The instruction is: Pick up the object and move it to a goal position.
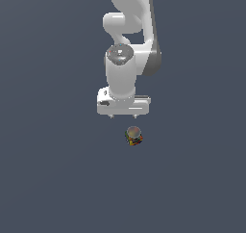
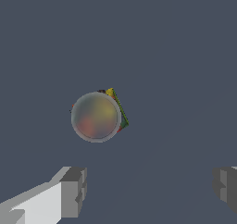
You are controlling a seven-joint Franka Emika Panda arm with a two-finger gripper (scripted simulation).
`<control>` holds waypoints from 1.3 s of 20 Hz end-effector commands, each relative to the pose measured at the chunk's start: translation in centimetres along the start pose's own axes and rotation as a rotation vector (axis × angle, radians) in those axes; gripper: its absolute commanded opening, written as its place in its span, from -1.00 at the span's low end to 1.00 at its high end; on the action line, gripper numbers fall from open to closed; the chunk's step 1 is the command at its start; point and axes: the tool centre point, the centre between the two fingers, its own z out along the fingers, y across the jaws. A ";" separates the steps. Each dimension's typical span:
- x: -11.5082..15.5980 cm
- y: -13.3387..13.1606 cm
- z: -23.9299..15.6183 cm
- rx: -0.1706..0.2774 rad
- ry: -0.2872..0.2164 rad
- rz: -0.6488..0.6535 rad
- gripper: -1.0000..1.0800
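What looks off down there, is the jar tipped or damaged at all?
Nothing stands out. The jar sits upright on the surface, round top facing the wrist camera, with no visible damage or spill. The end effector is open and apart from it, not yet around it.

My exterior view looks down from high up and far off, facing the arm from the front. My wrist view looks straight down from close by, past the gripper. Both views share the jar and the grey floor.
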 end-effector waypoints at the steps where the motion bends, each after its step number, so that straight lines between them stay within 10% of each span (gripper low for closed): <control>1: 0.0 0.0 0.0 0.000 0.000 0.000 0.92; 26: 1.0 -2.3 2.8 -0.020 0.001 -0.204 0.92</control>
